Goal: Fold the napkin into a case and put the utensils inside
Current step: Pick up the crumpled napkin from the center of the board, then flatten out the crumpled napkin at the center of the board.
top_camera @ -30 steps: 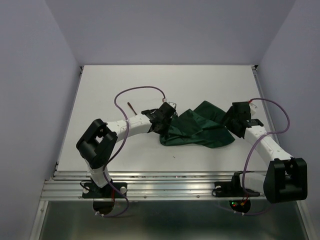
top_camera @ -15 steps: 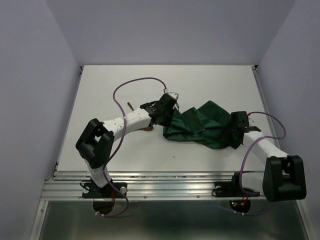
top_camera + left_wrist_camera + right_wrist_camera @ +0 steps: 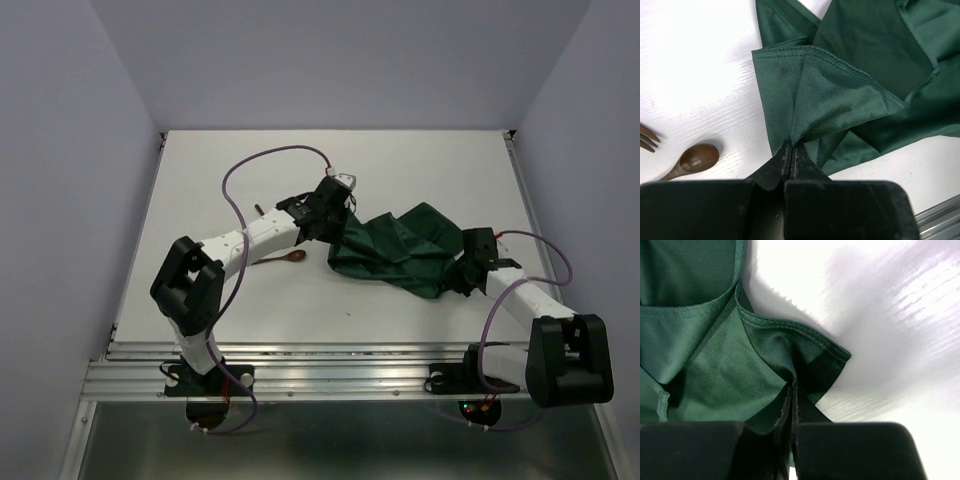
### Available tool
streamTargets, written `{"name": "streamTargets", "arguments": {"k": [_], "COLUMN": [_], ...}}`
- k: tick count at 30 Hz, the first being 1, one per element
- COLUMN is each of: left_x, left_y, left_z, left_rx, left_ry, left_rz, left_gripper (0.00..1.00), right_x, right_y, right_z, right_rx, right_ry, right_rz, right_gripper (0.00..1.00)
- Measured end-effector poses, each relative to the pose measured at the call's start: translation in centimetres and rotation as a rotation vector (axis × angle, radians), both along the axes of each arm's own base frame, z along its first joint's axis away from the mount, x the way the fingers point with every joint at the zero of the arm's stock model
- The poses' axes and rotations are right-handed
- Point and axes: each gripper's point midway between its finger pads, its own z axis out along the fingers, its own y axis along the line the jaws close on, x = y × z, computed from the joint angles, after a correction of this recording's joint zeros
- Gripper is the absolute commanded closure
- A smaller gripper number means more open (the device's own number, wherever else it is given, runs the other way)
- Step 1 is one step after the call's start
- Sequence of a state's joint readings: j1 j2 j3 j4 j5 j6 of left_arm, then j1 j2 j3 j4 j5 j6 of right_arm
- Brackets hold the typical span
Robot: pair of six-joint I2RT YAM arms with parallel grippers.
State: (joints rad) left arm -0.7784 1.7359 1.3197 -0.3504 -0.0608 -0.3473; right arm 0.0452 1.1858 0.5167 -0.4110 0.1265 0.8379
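The dark green napkin (image 3: pixel 400 250) lies crumpled across the middle of the white table (image 3: pixel 420 170). My left gripper (image 3: pixel 790 146) is shut on the napkin (image 3: pixel 840 95) at its left corner, which rises in a pinched fold from the fingertips. At the right end, my right gripper (image 3: pixel 793 386) is shut on a hemmed corner of the napkin (image 3: pixel 725 365). A small brown wooden spoon (image 3: pixel 290 257) lies just left of the cloth, under the left arm. The spoon's bowl (image 3: pixel 699 156) and the fork's tines (image 3: pixel 647 138) show at the left of the left wrist view.
A raised metal rail (image 3: pixel 300 362) runs along the table's near edge by both arm bases. Purple cables (image 3: pixel 265 165) loop above each arm. Lavender walls close in the table on the left, back and right.
My right gripper has come down toward the near right and shut on the napkin's right corner. The left gripper has carried its corner up and back, uncovering the spoon.
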Motion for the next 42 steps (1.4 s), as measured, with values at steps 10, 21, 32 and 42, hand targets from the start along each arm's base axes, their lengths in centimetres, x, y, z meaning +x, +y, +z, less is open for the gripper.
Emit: {"name": "streamTargets", "arguments": {"k": [10, 21, 32, 42], "left_x": [9.3, 19.3, 16.8, 24.8], "left_y": [-0.5, 5.6, 4.5, -0.1], "left_z": [10.5, 29.7, 31.6, 10.2], "left_rx": [-0.222, -0.545, -0.669, -0.555], "left_ry": [-0.100, -0.466, -0.450, -0.094], "left_rz": [0.068, 0.185, 0.103, 0.122], "left_gripper": [1.00, 1.00, 1.00, 0.01], "right_x": [10.6, 19.9, 13.3, 7.3], "right_y": [-0.7, -2.2, -2.9, -2.2], "right_z": [7.9, 35.7, 33.1, 13.9], "right_rx": [-0.042, -0.143, -0.209, -0.149], "right_ry": [-0.159, -0.840, -0.786, -0.336], "right_rz": [0.019, 0.021, 0.041, 0.094], "right_gripper": [0.99, 0.99, 0.99, 0.36]}}
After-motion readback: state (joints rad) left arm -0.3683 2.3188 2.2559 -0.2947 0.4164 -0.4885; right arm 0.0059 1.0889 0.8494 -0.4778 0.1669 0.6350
